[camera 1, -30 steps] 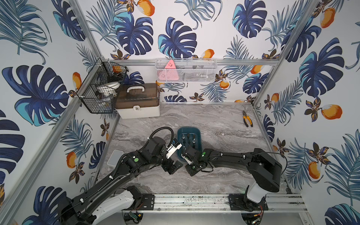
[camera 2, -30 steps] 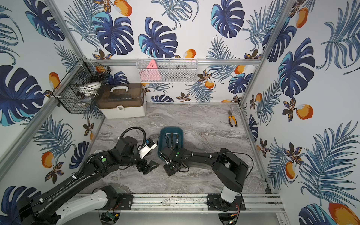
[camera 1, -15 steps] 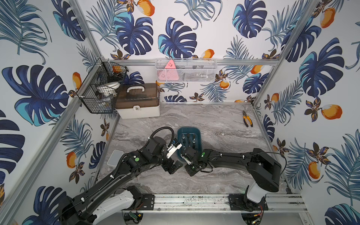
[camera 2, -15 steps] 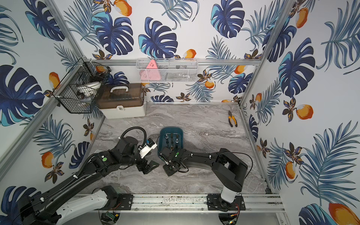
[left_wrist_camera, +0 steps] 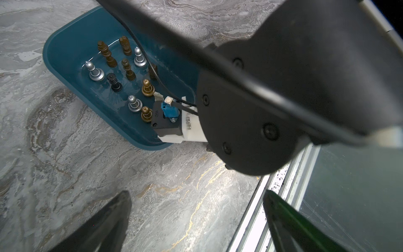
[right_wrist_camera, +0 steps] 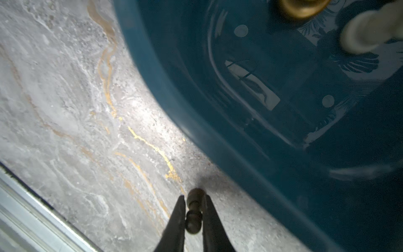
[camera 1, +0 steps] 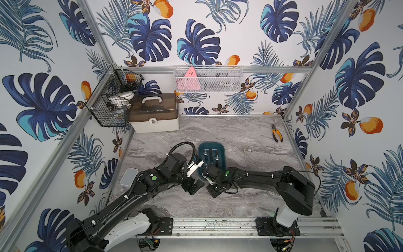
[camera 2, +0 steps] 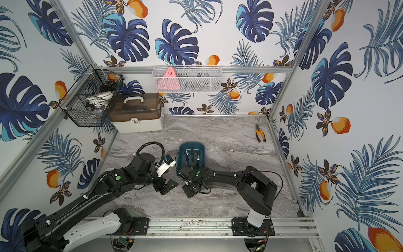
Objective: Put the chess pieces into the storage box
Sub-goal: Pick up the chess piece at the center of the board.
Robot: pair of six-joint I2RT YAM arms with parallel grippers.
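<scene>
Risk notes, transfer of one piece.

Status: right tool (right_wrist_camera: 194, 212) is narrow, tips pinched on a dark brown piece (right_wrist_camera: 194, 197), as the right wrist view shows. That piece is over the counter (right_wrist_camera: 76, 109), just beside the rim of the box (right_wrist_camera: 165, 91) and outside it. Cannot tell whether its base is clear of the counter.

Status: left tool (left_wrist_camera: 196, 193) is wide, nothing between the tips, hanging over bare counter near the same end of the box.

In both top views the box (camera 1: 220, 145) sits mid-counter. About ten pieces (left_wrist_camera: 128, 72) stand upright inside: silver, brown, gold, one black.

Likely failures, as judged:
1. Slip. The hold is at the very tips, on a rounded, waisted body. A sideways jolt could pivot the piece or squirt it out, and it would roll on the counter.
2. Rim strike. The piece is low and close to the rim. Crossing before lifting would catch it on the wall and lever it from the tips, or shove the box.
3. Knock-over. The right arm's wrist camera (left_wrist_camera: 168, 117) is just beside a gold piece (left_wrist_camera: 146, 113). A low entry at that end could topple it and its neighbours.
4. Arm contact. The two tools are near each other, so the left one should stand clear of the path.
5. High release. The piece could bounce out over the low rim.
</scene>
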